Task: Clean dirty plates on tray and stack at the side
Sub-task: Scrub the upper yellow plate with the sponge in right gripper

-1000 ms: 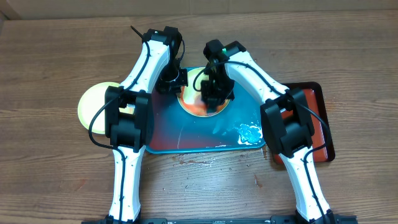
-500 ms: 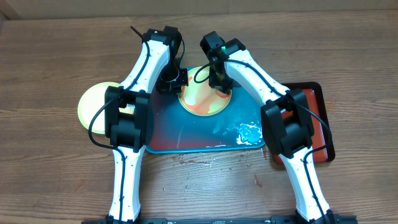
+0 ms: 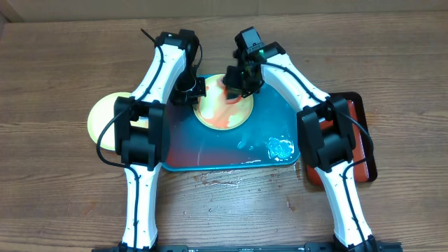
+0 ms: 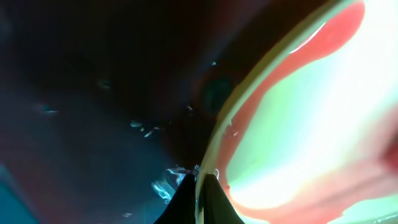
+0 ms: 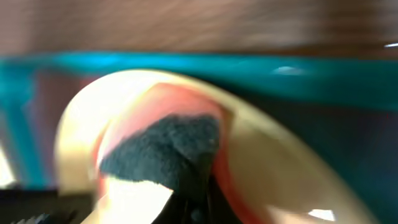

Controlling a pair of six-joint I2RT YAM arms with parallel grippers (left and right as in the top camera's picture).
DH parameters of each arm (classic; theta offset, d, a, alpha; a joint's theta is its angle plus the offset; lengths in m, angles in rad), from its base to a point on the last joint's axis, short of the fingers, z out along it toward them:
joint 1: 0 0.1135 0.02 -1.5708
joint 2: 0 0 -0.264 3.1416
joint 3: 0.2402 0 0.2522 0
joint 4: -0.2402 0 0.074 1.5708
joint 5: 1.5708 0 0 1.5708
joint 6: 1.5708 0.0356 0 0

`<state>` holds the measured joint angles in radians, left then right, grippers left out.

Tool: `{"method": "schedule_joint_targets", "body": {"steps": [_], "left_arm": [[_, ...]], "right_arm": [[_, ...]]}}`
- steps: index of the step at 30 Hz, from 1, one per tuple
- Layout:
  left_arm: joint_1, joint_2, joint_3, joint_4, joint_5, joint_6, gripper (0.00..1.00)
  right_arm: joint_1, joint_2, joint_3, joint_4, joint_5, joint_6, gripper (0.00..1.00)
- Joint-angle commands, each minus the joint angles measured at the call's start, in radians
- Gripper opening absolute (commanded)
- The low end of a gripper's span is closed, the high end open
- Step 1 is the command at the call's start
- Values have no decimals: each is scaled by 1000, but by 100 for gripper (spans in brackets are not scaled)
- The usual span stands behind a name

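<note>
The tray (image 3: 210, 150) fills mid-frame, catching runoff; at its upper middle lies the plate (image 3: 220, 115), my left gripper (image 4: 200, 190) pinched on its rim to steady it. My right gripper (image 3: 234, 87) clamps the dark sponge (image 5: 165, 149) against the sauce.

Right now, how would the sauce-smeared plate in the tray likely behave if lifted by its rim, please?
Probably slippery: the plate carries wet red smears and sits in the wet-looking tray. Likely light and stiff, being thin and shallow. The left hand pinches only its rim, so it may tilt under the sponge in the right hand.
</note>
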<state>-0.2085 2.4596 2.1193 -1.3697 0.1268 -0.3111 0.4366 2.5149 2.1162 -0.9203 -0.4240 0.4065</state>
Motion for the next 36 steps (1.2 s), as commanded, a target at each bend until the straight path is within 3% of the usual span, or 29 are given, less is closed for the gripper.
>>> {"method": "schedule_joint_targets", "body": {"steps": [1,9,13,27,30,36], "left_arm": [[-15,19,-4,9,5,21,4],[-15,19,-4,9,4,21,4],[-15,19,-4,9,4,24,4],[-14,19,-4,8,3,27,4],[-14,19,-3,9,-11,36,4],[-14,17,-2,13,-69,57,4]], "right_arm": [[71,103,-34,-9,-269,-68,4],[72,103,-33,-131,-316,-156,4],[54,93,-27,-211,-213,-167,4],[32,-97,-16,-383,642,70,4],[38,-110,-12,-397,676,78,4],[40,-183,43,-418,513,91,4]]}}
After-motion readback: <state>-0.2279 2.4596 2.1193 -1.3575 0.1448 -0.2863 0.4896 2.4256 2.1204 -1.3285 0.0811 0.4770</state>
